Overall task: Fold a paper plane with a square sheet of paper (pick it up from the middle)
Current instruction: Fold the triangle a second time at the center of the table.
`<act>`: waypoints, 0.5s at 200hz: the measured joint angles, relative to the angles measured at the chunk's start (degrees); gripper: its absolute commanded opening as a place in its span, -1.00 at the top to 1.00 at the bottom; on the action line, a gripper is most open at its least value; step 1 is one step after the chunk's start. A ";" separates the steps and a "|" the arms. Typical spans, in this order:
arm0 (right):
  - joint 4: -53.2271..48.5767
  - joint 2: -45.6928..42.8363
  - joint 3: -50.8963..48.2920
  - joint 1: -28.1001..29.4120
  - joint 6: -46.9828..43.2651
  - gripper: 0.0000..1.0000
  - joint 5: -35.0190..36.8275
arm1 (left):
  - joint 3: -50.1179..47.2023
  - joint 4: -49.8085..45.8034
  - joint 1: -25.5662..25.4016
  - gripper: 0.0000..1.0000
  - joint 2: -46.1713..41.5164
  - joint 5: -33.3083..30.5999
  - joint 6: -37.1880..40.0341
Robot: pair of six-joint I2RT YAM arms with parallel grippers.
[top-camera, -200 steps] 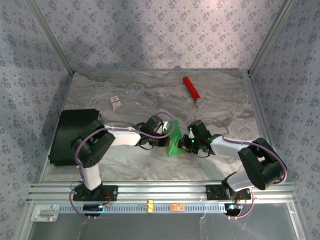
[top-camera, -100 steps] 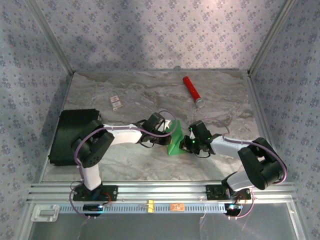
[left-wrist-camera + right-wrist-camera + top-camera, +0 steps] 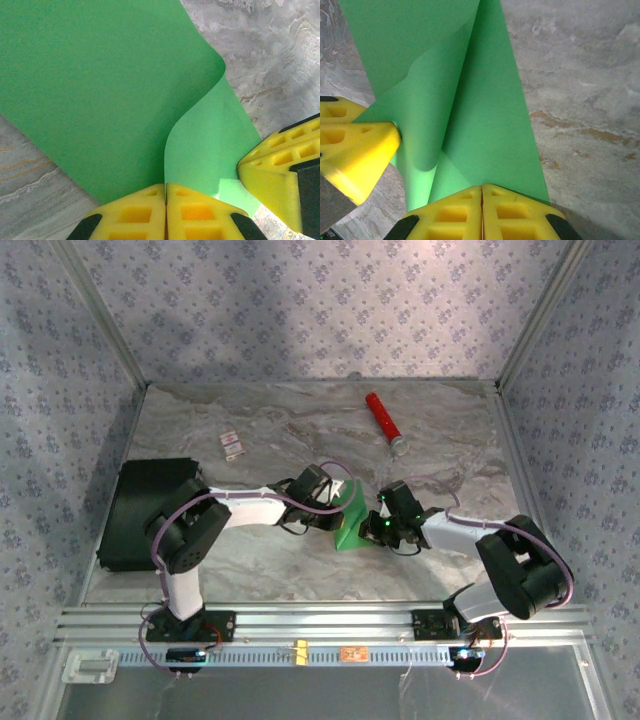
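Note:
The square sheet of paper (image 3: 352,518) is bright green and stands off the marble table, curled and creased, between my two grippers. In the top view my left gripper (image 3: 337,508) meets it from the left and my right gripper (image 3: 373,526) from the right. In the left wrist view the left gripper (image 3: 165,185) is shut, pinching the edge of the paper (image 3: 100,85), with the other arm's yellow fingers (image 3: 280,167) at the right. In the right wrist view the right gripper (image 3: 481,186) is shut on the lower edge of the paper (image 3: 490,110), where one flap curls over.
A red cylinder (image 3: 383,418) lies at the back right of the table. A small white and red card (image 3: 232,445) lies at the back left. A black flat box (image 3: 148,510) sits at the left edge. An aluminium rail (image 3: 320,625) runs along the near edge, and patterned walls enclose the table.
My left wrist has turned and shifted slightly right toward the paper, whose top leans a little more. The right arm has hardly moved.

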 measured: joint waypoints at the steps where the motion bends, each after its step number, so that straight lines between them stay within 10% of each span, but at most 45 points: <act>1: 0.00 0.00 0.00 0.00 0.00 0.82 0.00 | 0.02 0.00 0.00 0.84 0.02 0.00 0.02; 100: 0.00 0.00 -0.04 -0.55 -0.83 0.82 -0.33 | 1.29 -0.87 0.04 0.84 0.85 0.04 2.58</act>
